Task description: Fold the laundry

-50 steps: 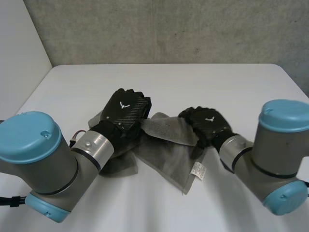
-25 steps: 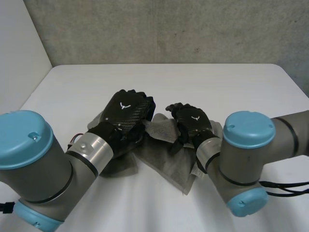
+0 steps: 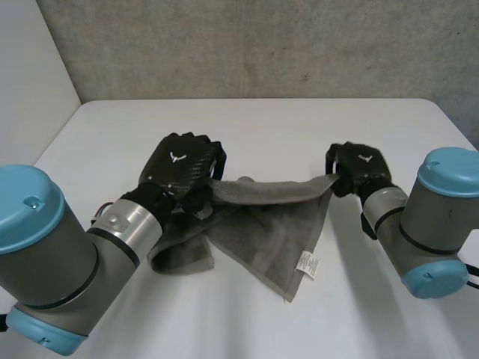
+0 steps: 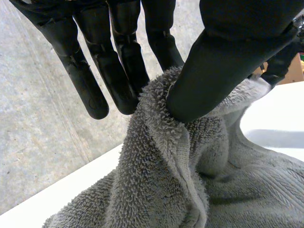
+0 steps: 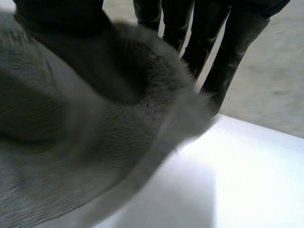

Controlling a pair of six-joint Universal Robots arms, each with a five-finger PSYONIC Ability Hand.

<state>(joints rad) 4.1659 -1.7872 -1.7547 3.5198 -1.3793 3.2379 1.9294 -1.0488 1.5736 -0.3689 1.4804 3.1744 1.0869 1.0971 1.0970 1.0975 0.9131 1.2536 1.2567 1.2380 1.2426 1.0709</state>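
Observation:
A grey towel (image 3: 258,224) hangs by its top edge, stretched between my two hands above the white table (image 3: 299,127). My left hand (image 3: 179,161) pinches one top corner: in the left wrist view its thumb (image 4: 223,61) presses the towel (image 4: 190,180) against the fingers (image 4: 118,61). My right hand (image 3: 359,168) holds the opposite top corner; in the right wrist view the towel (image 5: 85,142) is caught between thumb (image 5: 66,19) and fingers (image 5: 232,42). The lower part still lies crumpled on the table, with a white label (image 3: 306,262) showing.
Bare white table surface lies all around the towel. A grey concrete wall (image 3: 262,45) stands behind the far edge. My two arms (image 3: 434,224) reach in from the near side.
My right hand closed on the towel's corner and pulled it out to the right and up. The left hand lifted slightly, so the top edge is now taut between them.

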